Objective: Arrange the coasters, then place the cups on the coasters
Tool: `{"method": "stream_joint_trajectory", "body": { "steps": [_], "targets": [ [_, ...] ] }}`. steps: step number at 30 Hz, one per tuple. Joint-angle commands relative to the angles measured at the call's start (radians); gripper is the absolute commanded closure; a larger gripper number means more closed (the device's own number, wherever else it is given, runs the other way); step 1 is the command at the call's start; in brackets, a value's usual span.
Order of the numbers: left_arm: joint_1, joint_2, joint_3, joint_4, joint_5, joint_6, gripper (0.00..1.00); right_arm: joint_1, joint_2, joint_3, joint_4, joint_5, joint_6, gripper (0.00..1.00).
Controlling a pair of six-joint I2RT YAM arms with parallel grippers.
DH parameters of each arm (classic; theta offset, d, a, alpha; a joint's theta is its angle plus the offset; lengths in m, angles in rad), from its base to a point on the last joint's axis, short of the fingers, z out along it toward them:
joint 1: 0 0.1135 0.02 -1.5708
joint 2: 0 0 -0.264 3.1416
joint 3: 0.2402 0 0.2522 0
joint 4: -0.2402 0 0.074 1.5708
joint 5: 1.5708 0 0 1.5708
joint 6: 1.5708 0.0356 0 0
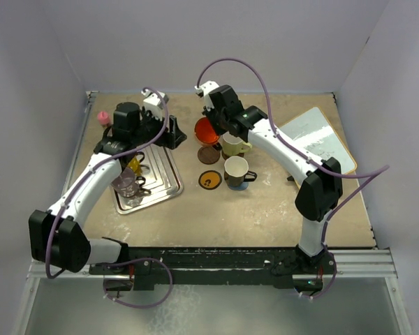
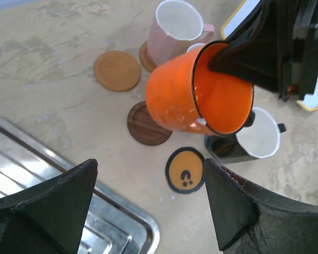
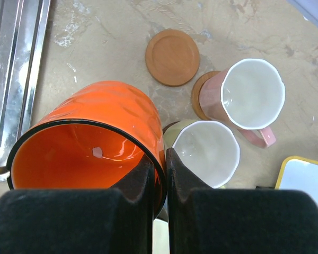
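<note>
My right gripper (image 3: 167, 164) is shut on the rim of the opaque orange cup (image 2: 180, 98), holding it tilted just above a dark brown coaster (image 2: 143, 124). Beside that lie a black, orange-centred coaster (image 2: 185, 169) and a bare orange coaster (image 3: 172, 57). The pink cup (image 3: 252, 95) stands on a brown coaster (image 3: 201, 95). Close by are the cream cup (image 3: 204, 153) and the black cup (image 2: 254, 140). My left gripper (image 2: 148, 206) is open and empty, hovering by the tray's right edge. A purplish glass cup (image 1: 128, 185) and a yellow cup (image 1: 135, 166) stand in the tray.
The silver tray (image 1: 164, 185) lies at the left of the table. A pink-capped bottle (image 1: 103, 116) stands at its far corner. A white board with a yellow edge (image 1: 318, 139) lies at the right, partly under the right arm.
</note>
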Motion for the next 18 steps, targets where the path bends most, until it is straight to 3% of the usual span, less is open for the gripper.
{"method": "stream_joint_trajectory", "body": {
  "steps": [1,7,13,18],
  "targets": [
    [-0.013,0.054,0.076,0.172,0.102,-0.16,0.22,0.006,-0.054,0.062,0.081,0.06,0.065,1.0],
    [-0.07,0.114,0.13,0.19,0.029,-0.193,0.23,0.005,-0.059,0.07,0.101,0.135,0.108,1.0],
    [-0.101,0.183,0.169,0.191,-0.072,-0.186,0.32,0.008,-0.067,0.081,0.075,0.116,0.173,1.0],
    [-0.115,0.23,0.184,0.216,-0.099,-0.17,0.33,0.022,-0.089,0.054,0.082,0.099,0.195,1.0]
  ]
}}
